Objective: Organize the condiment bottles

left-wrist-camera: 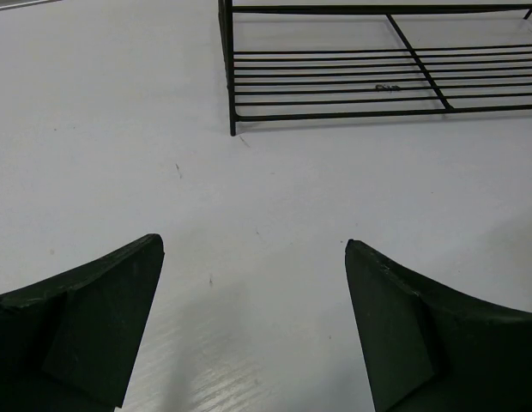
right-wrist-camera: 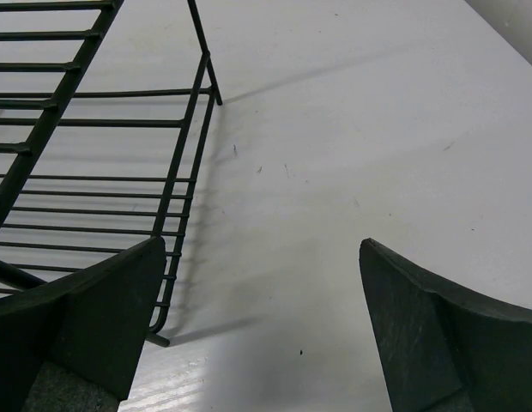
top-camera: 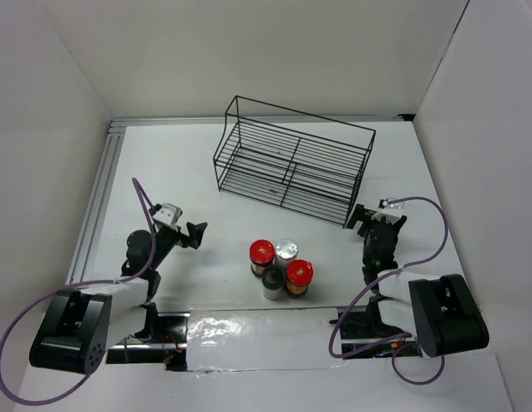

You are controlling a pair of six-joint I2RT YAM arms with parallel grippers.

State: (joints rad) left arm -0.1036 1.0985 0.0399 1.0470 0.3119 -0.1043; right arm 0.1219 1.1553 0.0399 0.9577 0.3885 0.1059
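Four jars stood upright in a tight cluster on the white table (top-camera: 163, 163), near the middle and toward the front edge. In the back row were a red jar (top-camera: 262, 252) on the left and a silver jar (top-camera: 287, 250) on the right. In the front row were a black jar (top-camera: 273, 278) on the left and a second red jar (top-camera: 299, 274) on the right. Neighbouring jars touched or nearly touched.

Behind the cluster, well apart from it, stood a black wire rack (top-camera: 292, 163) with nothing in it, set at a slant.

The left hand (top-camera: 196, 233) hovered to the left of the jars, near them but not touching. Seen from its wrist, the left hand (left-wrist-camera: 253, 249) was spread wide with only bare table between its fingers (left-wrist-camera: 94, 318) and the rack's corner ahead.

The right hand (top-camera: 358, 216) sat to the right of the jars, just beside the rack's near right corner. Its wrist view showed the right hand (right-wrist-camera: 262, 249) also spread wide and holding nothing, with its left finger (right-wrist-camera: 94, 318) in front of the rack's wires.
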